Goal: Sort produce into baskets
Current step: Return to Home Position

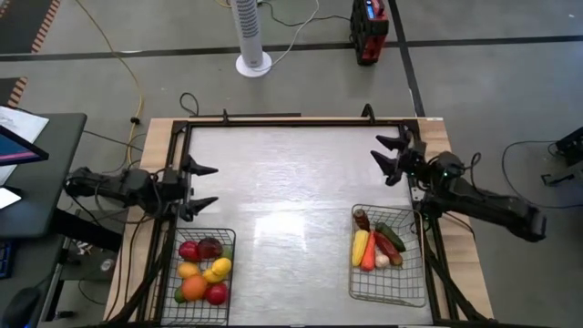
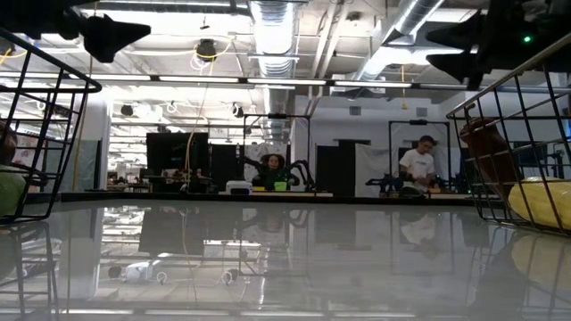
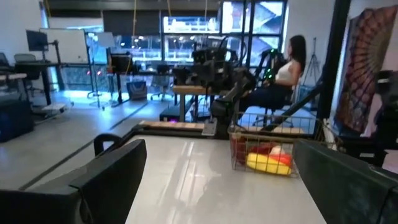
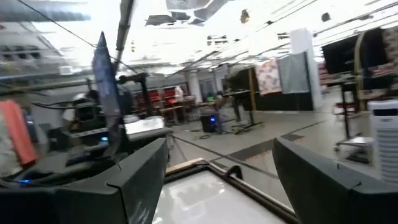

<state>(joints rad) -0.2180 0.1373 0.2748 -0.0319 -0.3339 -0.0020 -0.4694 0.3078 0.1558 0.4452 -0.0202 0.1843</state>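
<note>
Nearest you, at the table's [image 1: 291, 182] front edge, the left basket [image 1: 219, 314] held the fruit [image 1: 202, 273]: red apples, a dark plum, lemons, an orange. Level with it, the right basket [image 1: 387, 287] held the vegetables [image 1: 376, 244]: corn, carrot, cucumber, garlic. Farther back, your left gripper [image 1: 215, 185] hovered over the table's left edge, jaws spread and empty. Farther back again, your right gripper [image 1: 374, 147] hung near the right edge, likewise spread, holding nothing.

The high camera is looking straight down on the whole table [image 1: 291, 173]. The low one is sitting at tabletop height, facing the room, sharing the left basket [image 2: 78, 134] and right basket [image 2: 513, 76] with it.
</note>
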